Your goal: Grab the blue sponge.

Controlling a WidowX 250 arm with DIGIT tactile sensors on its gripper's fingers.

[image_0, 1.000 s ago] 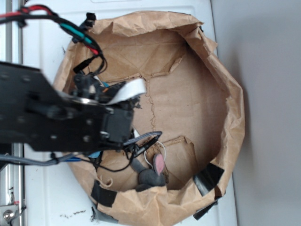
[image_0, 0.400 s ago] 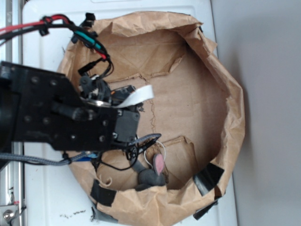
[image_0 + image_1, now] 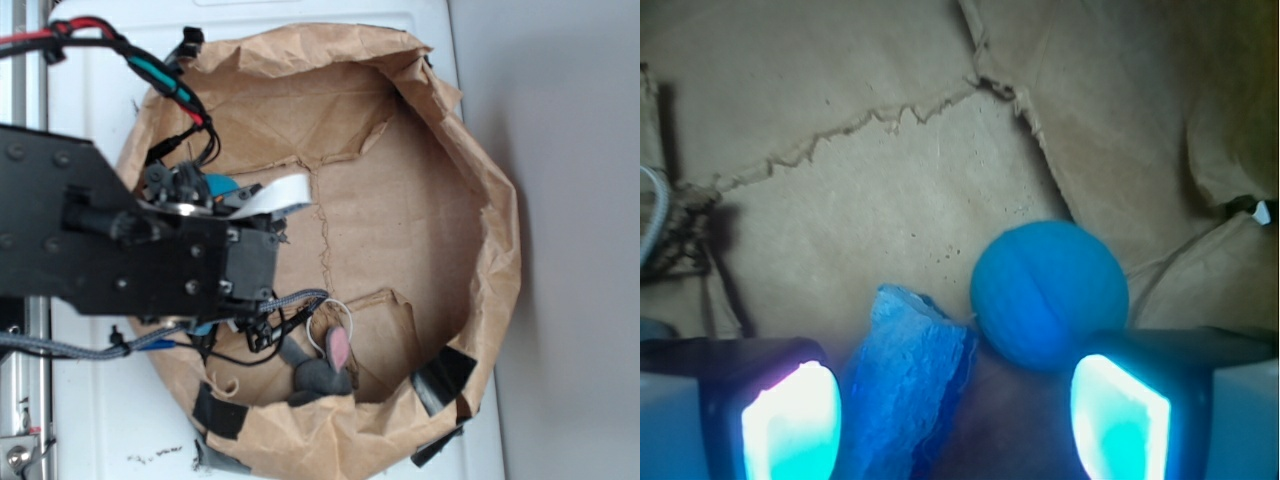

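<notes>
In the wrist view the blue sponge (image 3: pixel 905 385) lies on the brown paper between my fingers, running lengthwise close to the left fingertip (image 3: pixel 790 425). My gripper (image 3: pixel 955 405) is open and wide apart around it; the right fingertip (image 3: pixel 1118 420) stands well clear of the sponge. A darker teal round ball (image 3: pixel 1050 295) sits just beyond the sponge's far right corner, touching or nearly touching it. In the exterior view the black arm (image 3: pixel 130 250) covers the gripper and the sponge; only a small blue patch (image 3: pixel 218 187) shows beside the wrist.
Everything lies inside a round brown paper bag wall (image 3: pixel 490 250) on a white surface (image 3: pixel 90 90). A grey mouse toy with a pink ear (image 3: pixel 325 365) rests near the front wall. Cables (image 3: pixel 160 70) and a white ribbon cable (image 3: pixel 280 192) hang off the arm.
The arm shifted a little right, then back left and up. A blue patch now shows beside the wrist.
</notes>
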